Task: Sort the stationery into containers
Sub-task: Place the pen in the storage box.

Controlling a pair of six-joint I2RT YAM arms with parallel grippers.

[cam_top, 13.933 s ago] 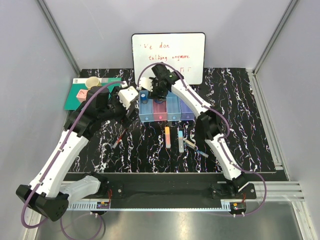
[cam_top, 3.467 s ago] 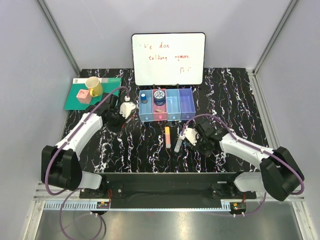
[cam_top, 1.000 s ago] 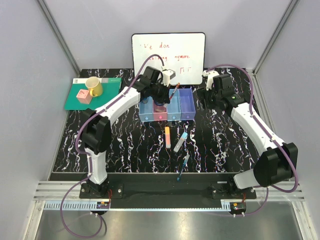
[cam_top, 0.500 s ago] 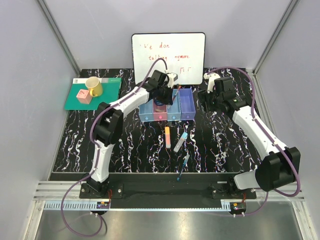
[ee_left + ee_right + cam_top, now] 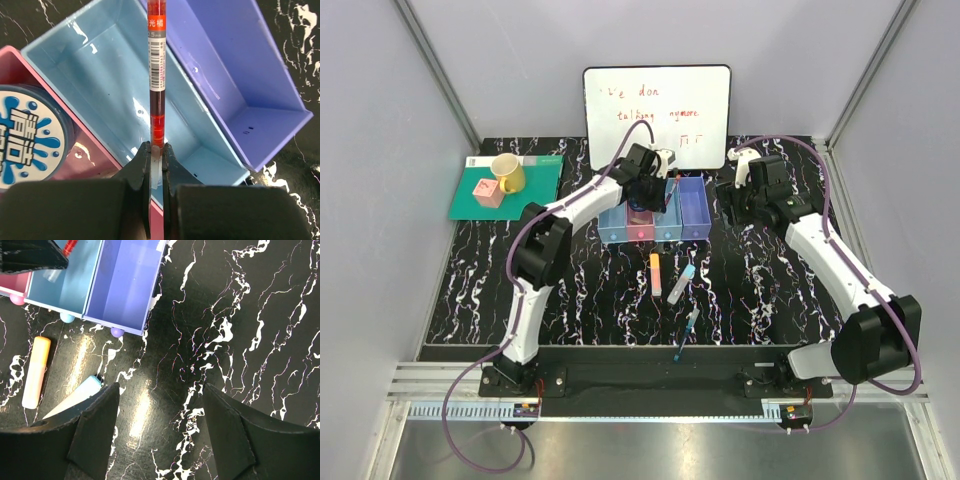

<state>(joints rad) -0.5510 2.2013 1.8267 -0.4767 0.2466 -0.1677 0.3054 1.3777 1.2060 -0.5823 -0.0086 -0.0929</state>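
Above the translucent light-blue rectangular bin (image 5: pixel 100 80), we found the left gripper (image 5: pixel 156 147) clamped on a thin dark-red pen (image 5: pixel 156 70). We judged release next. Meanwhile the right gripper (image 5: pixel 160 390) stood wide, empty.

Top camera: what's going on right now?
The left gripper is shut on a red pen, holding it over the blue bin beside the purple bin. The right gripper hangs open over the table right of them. A disc sits in the pink bin; an orange marker, a light-blue marker and a blue pen lie on the table.
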